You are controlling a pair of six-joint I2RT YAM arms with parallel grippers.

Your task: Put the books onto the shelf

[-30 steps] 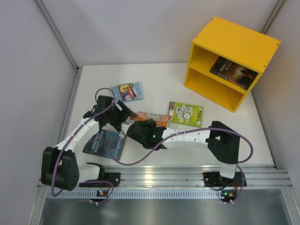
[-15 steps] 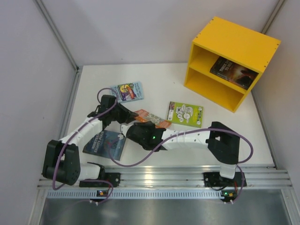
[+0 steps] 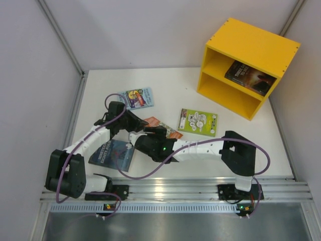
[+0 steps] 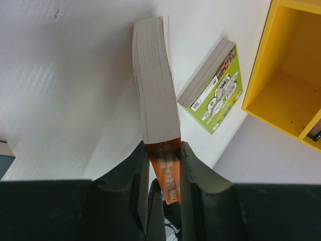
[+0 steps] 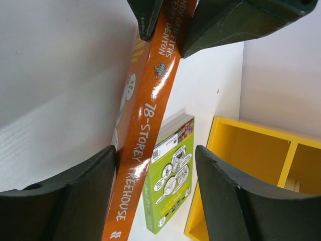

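My left gripper (image 4: pixel 163 146) (image 3: pixel 136 124) is shut on one end of the orange-red book (image 4: pixel 155 85) (image 3: pixel 163 127), which stands on edge just above the table. My right gripper (image 5: pixel 155 149) (image 3: pixel 154 132) is open around the other end of the same book (image 5: pixel 145 145); the spine leans on its left finger, with a gap to the right finger. A lime green book (image 3: pixel 198 122) (image 5: pixel 170 186) lies flat to the right. The light blue book (image 3: pixel 136 98) lies at the back left and the blue-grey book (image 3: pixel 113 153) at the near left. The yellow shelf (image 3: pixel 261 45) holds a dark book (image 3: pixel 250 76) in its upper compartment.
The shelf stands at the back right corner, its open front towards the arms, its lower compartment (image 3: pixel 228 98) holding nothing that shows. White walls close in the table on the left, back and right. An aluminium rail (image 3: pixel 200 188) runs along the near edge.
My left gripper has closed on the orange-red book. My right gripper, shut on it before, has opened. The book has turned, its left end swinging back.
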